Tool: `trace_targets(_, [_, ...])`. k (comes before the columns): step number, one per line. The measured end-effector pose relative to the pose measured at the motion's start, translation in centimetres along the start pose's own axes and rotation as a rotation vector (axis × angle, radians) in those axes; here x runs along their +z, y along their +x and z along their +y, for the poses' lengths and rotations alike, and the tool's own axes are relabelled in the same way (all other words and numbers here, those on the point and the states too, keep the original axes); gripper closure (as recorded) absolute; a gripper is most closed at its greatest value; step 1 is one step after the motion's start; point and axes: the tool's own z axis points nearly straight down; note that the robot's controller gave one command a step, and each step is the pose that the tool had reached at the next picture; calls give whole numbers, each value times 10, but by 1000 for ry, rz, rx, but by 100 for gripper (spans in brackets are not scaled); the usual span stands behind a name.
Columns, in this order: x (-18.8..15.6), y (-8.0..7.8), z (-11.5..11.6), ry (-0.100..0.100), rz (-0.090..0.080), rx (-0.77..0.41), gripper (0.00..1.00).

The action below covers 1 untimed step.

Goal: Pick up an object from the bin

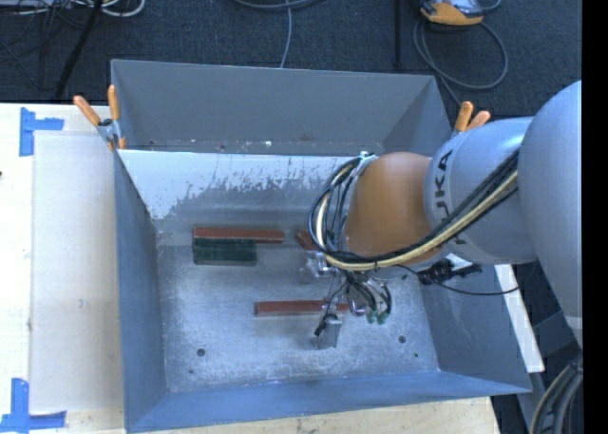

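My gripper (pixel 330 328) hangs low over the bin floor, right of centre, under the orange wrist cover. A thin brown stick (pixel 288 308) lies flat on the floor with its right end reaching the gripper; whether they touch is hidden. Further left, near the back slope, a brown stick (pixel 237 234) of about the same length lies flat, with a dark green block (pixel 224 252) right in front of it. A short brown piece (pixel 304 239) pokes out from behind the wrist cover.
The arm and its orange cover with looped cables reach in from the right and hide the bin's right middle. The bin walls slope inward on all sides.
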Motion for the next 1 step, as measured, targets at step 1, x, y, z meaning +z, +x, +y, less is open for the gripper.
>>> trace_targets(1, [17,-2,1,0,4,16,100])
